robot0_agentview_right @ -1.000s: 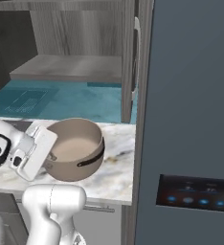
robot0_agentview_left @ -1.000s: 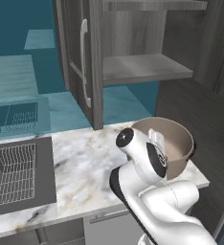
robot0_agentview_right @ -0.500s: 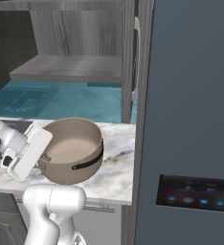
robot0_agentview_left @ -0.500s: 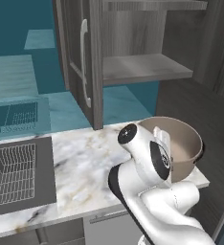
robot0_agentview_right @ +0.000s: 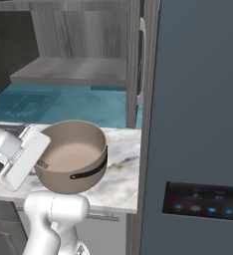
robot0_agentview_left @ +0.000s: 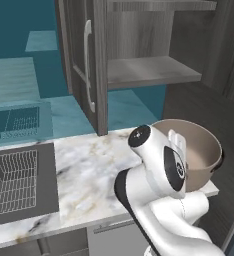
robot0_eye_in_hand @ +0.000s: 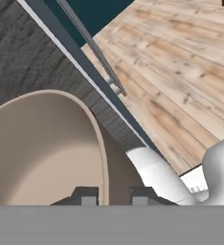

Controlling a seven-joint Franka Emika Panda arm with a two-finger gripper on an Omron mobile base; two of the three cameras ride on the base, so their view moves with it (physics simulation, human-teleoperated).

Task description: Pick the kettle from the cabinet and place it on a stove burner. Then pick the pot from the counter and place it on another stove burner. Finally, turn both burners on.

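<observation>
Pot (robot0_agentview_right: 73, 162) rim pinched between the tilted tool's (robot0_eye_in_hand: 111, 195) fingertips.

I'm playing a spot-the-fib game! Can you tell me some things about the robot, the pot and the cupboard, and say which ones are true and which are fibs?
1. The pot is tipped over on its side. False: it sits mouth up, with its cream inside showing.
2. The hand has one finger inside the pot and one outside, pinching the rim. True.
3. The cabinet door is open. True: the shelf shows.
4. A kettle stands on the shelf. False: the shelf looks bare.
5. The pot is inside the sink. False: it is by the counter end far from the sink.
</observation>
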